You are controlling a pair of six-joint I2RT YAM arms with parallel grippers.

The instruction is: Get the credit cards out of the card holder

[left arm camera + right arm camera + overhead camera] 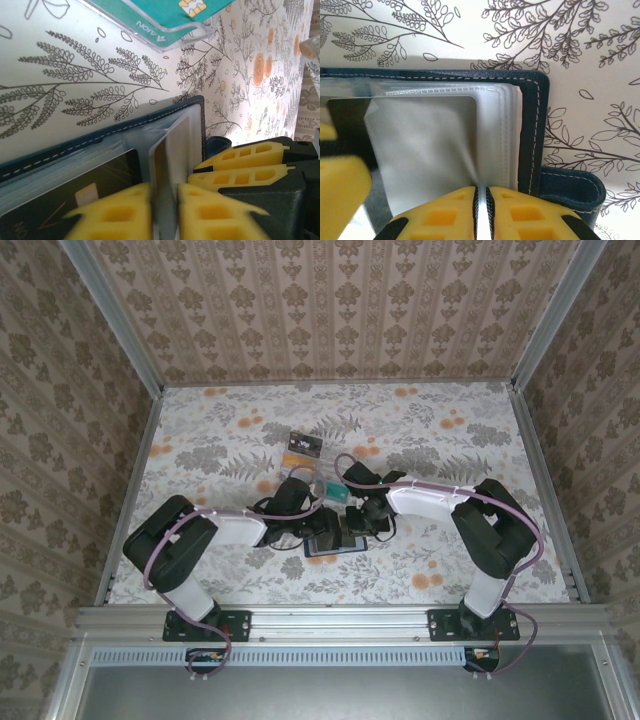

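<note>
The navy card holder (335, 544) lies open on the table between both arms, its clear sleeves fanned out (430, 145) and its closure tab (570, 187) at the right. My left gripper (165, 210) is closing on a credit card (175, 145) standing on edge among the sleeves. A dark card (100, 175) sits in a sleeve to its left. My right gripper (481, 210) is shut on the edge of a clear sleeve; its fingers (240, 165) lie just beside the left ones. In the top view the two grippers (318, 525) (355, 530) meet over the holder.
A teal card (332, 491) in a clear cover (165, 20) lies on the table just beyond the holder. An orange-and-dark striped card (305, 445) lies farther back. Patterned walls enclose the flowered tabletop (450, 440) on three sides.
</note>
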